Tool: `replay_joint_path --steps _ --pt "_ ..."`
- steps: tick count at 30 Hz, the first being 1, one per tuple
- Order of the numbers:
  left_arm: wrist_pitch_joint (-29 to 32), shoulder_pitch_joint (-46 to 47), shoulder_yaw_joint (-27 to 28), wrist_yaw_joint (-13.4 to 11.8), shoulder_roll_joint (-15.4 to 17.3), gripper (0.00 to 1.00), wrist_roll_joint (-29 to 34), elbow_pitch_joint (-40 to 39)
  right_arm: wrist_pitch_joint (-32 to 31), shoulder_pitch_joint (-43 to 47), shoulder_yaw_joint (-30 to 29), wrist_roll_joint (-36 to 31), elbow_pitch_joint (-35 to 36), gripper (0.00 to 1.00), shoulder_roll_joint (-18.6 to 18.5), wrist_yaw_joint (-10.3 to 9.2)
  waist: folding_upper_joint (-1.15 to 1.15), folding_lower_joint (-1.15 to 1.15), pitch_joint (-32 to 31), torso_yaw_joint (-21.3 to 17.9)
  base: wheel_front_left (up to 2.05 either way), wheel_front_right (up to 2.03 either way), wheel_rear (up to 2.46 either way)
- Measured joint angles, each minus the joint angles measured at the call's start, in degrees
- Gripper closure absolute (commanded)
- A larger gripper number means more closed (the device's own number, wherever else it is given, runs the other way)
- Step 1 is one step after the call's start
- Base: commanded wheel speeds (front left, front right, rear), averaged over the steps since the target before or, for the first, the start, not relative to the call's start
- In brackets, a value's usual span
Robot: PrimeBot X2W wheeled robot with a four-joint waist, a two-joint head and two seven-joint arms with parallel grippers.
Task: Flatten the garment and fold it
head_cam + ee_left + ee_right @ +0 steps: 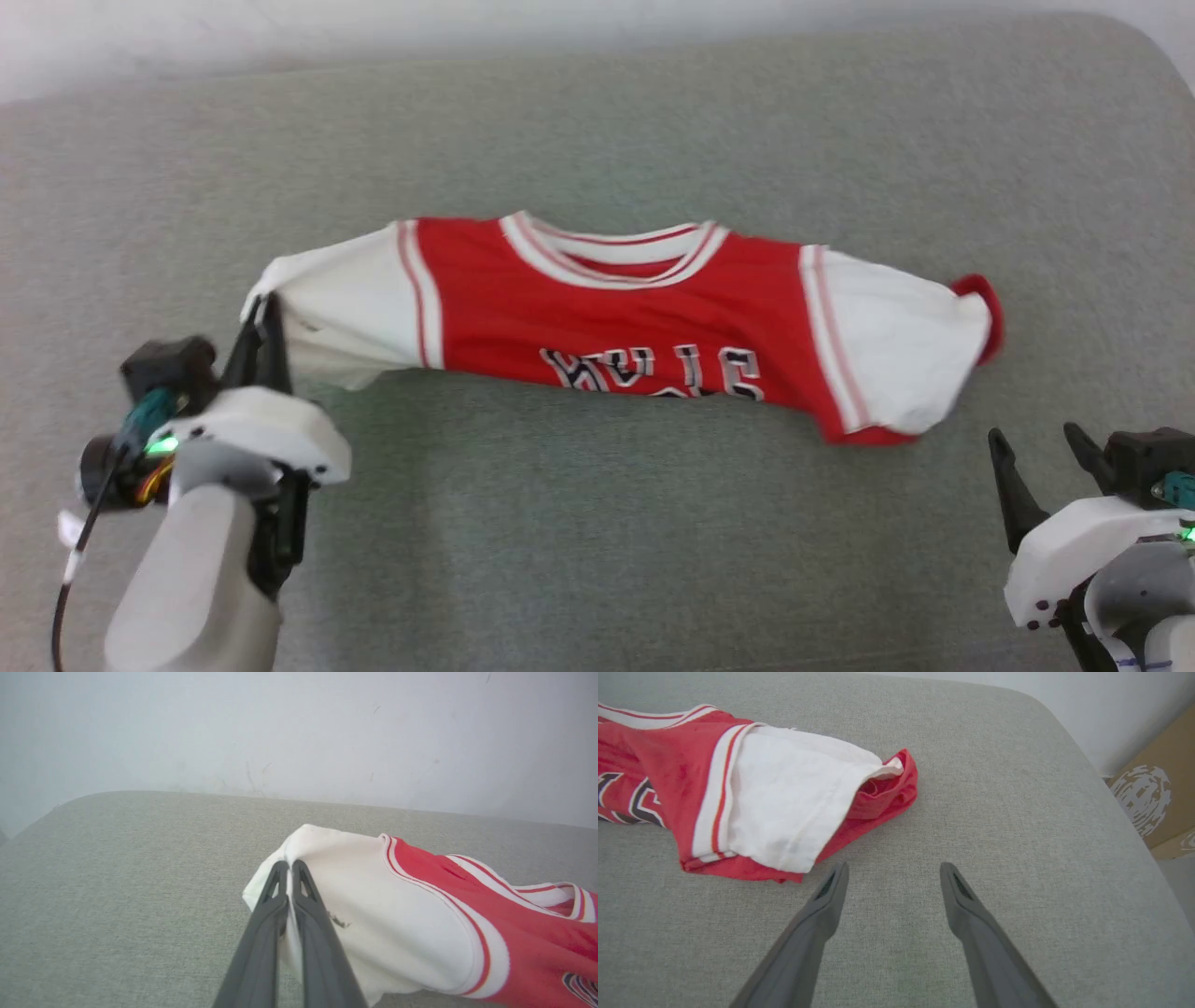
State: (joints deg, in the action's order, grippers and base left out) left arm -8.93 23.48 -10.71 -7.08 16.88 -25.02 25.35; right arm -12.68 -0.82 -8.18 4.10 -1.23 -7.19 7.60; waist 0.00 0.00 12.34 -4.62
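The garment (607, 317) is a red shirt with white sleeves, a striped collar and black lettering. It lies bunched in a band across the grey cushioned surface (597, 523), its lower part folded under. My left gripper (264, 313) is shut on the edge of the white left sleeve (373, 905), with cloth pinched between the fingers (261, 933), and the sleeve looks lifted. My right gripper (1036, 439) stands open just below the right sleeve (784, 812), apart from it, with bare surface between its fingertips (836, 877).
A pale wall (299, 732) rises behind the surface's far edge. The surface's rounded right corner (1041, 714) drops off, and a brown cardboard box (1157, 793) stands beyond it. Bare grey cushion lies in front of the shirt and to its sides.
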Motion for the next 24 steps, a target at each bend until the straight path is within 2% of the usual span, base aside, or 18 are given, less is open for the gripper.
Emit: replay_joint_path --steps 3,8,9,10,13,21,24 --pt "-1.4 -3.0 1.7 -1.7 0.4 1.0 -0.6 -2.0 -0.9 0.2 0.3 0.7 -0.5 0.0 -0.1 0.01 0.0 0.0 -1.0 1.7 0.0 0.0 0.0" --pt "0.1 -9.2 1.6 -2.7 0.2 1.0 -1.2 -2.1 -1.8 0.3 1.3 2.1 -1.2 0.0 -1.3 0.01 0.0 -0.01 -2.2 4.4 0.0 0.0 0.0" --pt "0.3 -10.0 1.4 -2.8 0.0 0.52 -1.4 -2.0 -2.0 0.2 1.4 2.5 -1.3 0.0 -1.6 0.01 0.0 -0.01 -2.4 5.0 0.0 0.0 0.0" --pt "0.2 -10.5 1.3 -3.1 -0.3 0.0 -1.6 -1.9 -2.4 -0.2 1.6 2.8 -1.4 0.0 -1.9 0.01 0.0 -0.01 -2.5 5.5 0.0 0.0 0.0" --pt "-1.3 -10.8 0.8 -3.1 -1.3 0.0 -1.7 -2.5 -3.2 -1.7 2.4 3.6 -1.9 0.0 -3.3 0.01 0.0 -0.01 -2.8 6.8 0.0 0.0 0.0" --pt "-3.8 -10.8 -1.8 -2.4 -4.4 0.0 -1.6 -4.0 -9.7 -6.2 5.8 12.8 -6.7 0.0 -4.6 0.0 0.0 -0.01 -3.3 10.1 0.0 0.0 0.0" --pt "-4.1 -11.3 -2.4 -2.1 -5.0 0.0 -1.6 -4.0 -11.4 -7.2 5.9 14.2 -8.9 0.0 -4.9 0.0 0.0 -0.01 -3.3 11.2 0.0 0.0 0.0"
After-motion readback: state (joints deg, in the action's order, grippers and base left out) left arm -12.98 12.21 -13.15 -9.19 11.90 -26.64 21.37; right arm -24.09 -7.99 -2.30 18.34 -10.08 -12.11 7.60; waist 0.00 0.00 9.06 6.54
